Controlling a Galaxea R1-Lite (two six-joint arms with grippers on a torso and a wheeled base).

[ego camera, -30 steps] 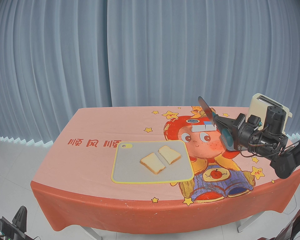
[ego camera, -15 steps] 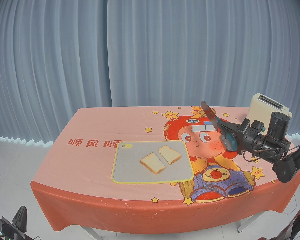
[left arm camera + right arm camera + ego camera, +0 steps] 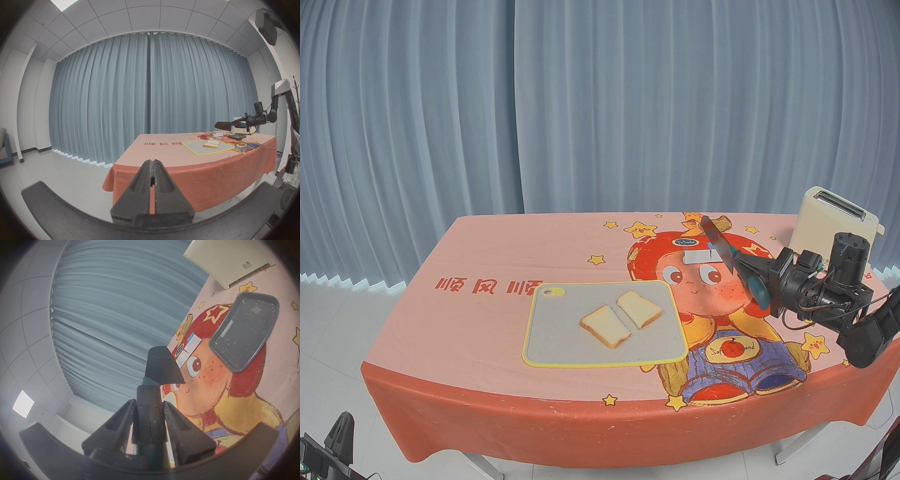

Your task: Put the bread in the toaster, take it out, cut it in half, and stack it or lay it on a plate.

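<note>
Currently: right hand (image 3: pixel 747 267) clamped on knife (image 3: pixel 715 240), frame right; bread halves (image 3: pixel 605 325) lower-left of it on board (image 3: pixel 550 337), long axes probably diagonal; left hand (image 3: pixel 152 162) closed, farther.

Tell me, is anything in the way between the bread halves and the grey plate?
Nothing lies on the tablecloth between the bread halves and the plate. But the right gripper, shut on the knife, hangs above that path, near the plate.
</note>
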